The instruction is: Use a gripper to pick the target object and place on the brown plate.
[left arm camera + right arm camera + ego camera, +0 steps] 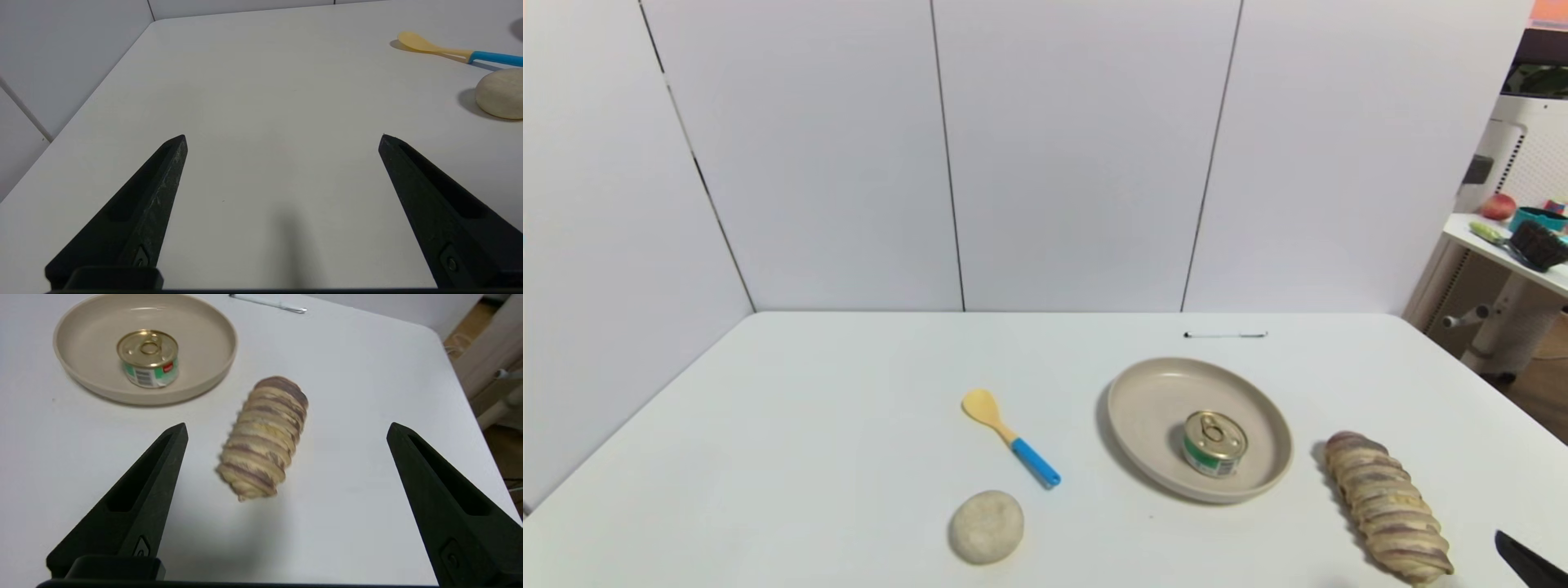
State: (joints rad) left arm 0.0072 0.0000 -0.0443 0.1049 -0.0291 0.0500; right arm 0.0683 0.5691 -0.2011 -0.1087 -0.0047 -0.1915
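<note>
I see the can [1214,443] standing upright inside the plate [1143,392], toward its near-right part, lid up, so the placing looks done to me. My right gripper [286,433] hangs above the table [849,392] near the loaf [263,437], its fingers spread wide with nothing between them; in the head view only a dark tip shows at the lower right edge, and I think that is this arm. My left gripper [283,139] is parked over bare table on the left side, fingers also wide apart and empty, with the bun [500,93] and spoon [449,51] off to one side.

If I had to regrasp the can, I'd expect it rigid, fairly heavy for its bulk, and slick on the metal. I would pinch it across the labelled wall, not the rimmed lid.
</note>
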